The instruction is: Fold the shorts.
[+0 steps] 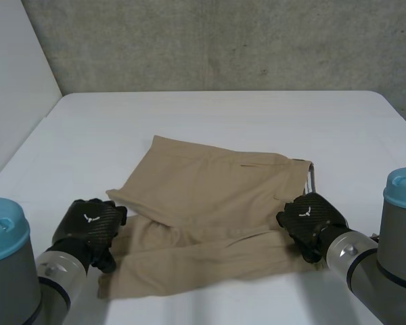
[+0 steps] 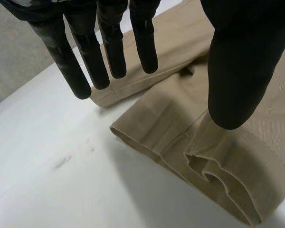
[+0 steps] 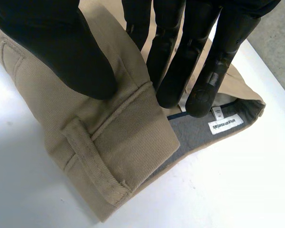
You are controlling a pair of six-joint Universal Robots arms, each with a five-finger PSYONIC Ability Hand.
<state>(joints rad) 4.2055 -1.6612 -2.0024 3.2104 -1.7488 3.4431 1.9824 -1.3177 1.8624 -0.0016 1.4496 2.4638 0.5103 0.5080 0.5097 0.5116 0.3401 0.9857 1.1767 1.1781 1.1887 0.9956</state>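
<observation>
While the shorts are pinched at the waistband by the right hand, the left hand is held open over a hem.

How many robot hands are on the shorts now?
2. The left hand is at the leg hems of the shorts, fingers straight; the right hand pinches the waistband corner.

Plain tan shorts with grey lining lie on a white table.
</observation>
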